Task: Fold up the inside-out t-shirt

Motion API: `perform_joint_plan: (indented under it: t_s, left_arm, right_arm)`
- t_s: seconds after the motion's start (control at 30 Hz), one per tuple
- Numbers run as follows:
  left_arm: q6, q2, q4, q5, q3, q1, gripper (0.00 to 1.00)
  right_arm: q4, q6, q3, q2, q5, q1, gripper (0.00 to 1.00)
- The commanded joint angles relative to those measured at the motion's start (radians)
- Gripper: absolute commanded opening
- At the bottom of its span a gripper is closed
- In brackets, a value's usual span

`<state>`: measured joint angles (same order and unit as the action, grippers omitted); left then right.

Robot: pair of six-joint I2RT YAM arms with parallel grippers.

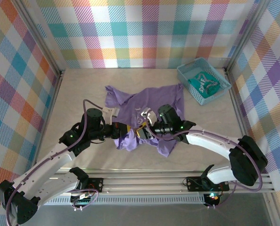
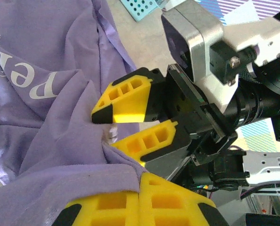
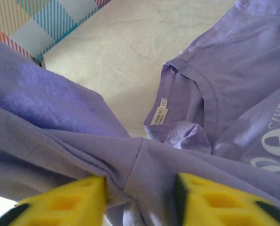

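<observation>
The lavender t-shirt (image 1: pixel 130 103) lies crumpled in the middle of the table (image 1: pixel 83 89), and its near part is gathered up where both grippers meet. The left gripper (image 2: pixel 140 183) has its 2 yellow pads pressed together, with a fold of the shirt caught at their tips and draped over them. Just ahead of it, the right gripper (image 3: pixel 140 200) and its grey wrist housing crowd the way. Its 2 pads stand apart with a bunched ridge of purple cloth between them. Ahead of the right gripper the collar lies flat with its small white label (image 3: pixel 160 111), and white lettering (image 3: pixel 274 146) runs to the right. Far beyond both grippers to the right, right beside the shirt, a teal basket (image 1: pixel 193 63) holds a teal-green garment (image 1: pixel 203 84). Plaid walls (image 1: pixel 144 33) enclose the table.
</observation>
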<state>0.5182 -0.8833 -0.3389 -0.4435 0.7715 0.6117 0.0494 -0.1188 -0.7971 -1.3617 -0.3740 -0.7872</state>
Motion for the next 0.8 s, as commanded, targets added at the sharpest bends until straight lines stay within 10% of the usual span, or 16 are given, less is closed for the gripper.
perform_joint_plan:
  t_s: [0.0, 0.2, 0.57, 0.77]
  left_arm:
    - [-0.035, 0.016, -0.048, 0.005, 0.048, -0.010, 0.00]
    - [-0.108, -0.003, -0.212, 0.036, 0.109, -0.021, 0.00]
    - [-0.042, -0.113, -0.102, 0.019, 0.083, -0.029, 0.00]
    - [-0.029, -0.142, -0.067, 0.014, 0.113, -0.029, 0.00]
  right_arm:
    - [-0.029, 0.028, -0.041, 0.006, 0.049, -0.006, 0.12]
    - [-0.177, 0.008, -0.098, 0.032, 0.408, -0.006, 0.00]
    - [-0.286, 0.060, -0.176, -0.020, 0.534, -0.006, 0.00]
    - [-0.325, 0.206, -0.158, 0.084, 0.312, -0.012, 0.46]
